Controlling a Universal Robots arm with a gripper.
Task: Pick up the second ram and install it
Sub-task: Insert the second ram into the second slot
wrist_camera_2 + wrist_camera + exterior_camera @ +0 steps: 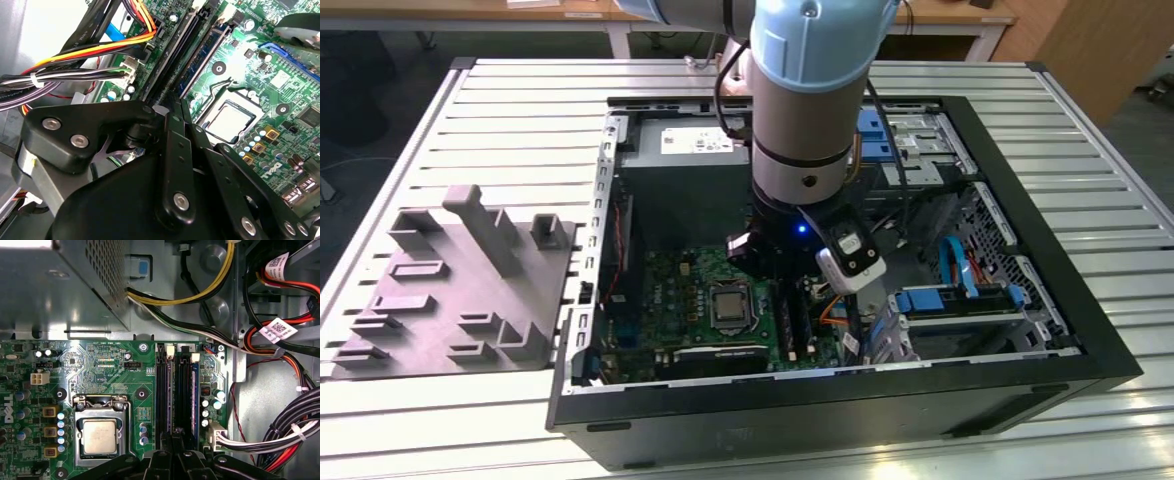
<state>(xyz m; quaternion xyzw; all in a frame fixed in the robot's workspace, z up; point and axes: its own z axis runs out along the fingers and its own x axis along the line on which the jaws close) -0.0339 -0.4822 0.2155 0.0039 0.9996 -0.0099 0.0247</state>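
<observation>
My gripper [785, 275] reaches down into the open computer case [1067, 300], just over the motherboard [680, 290]. In both wrist views its black fingers [172, 145] stand pressed together above the near end of the long black memory slots [164, 390]. A bluish-green ram [202, 62] with dark chips stands seated in one slot [195, 395], right beside the gripper [176, 106] tip. Whether it is the second ram, and whether the gripper [175, 442] pinches or touches it, I cannot tell.
The processor socket [99, 432] lies beside the slots. Bundled cables [280, 430] crowd the other side, and the power supply [680, 150] sits at the back. A grey fixture [454, 290] with slots rests on the slatted table at the exterior view's left. Blue drive cables [961, 265] lie at its right.
</observation>
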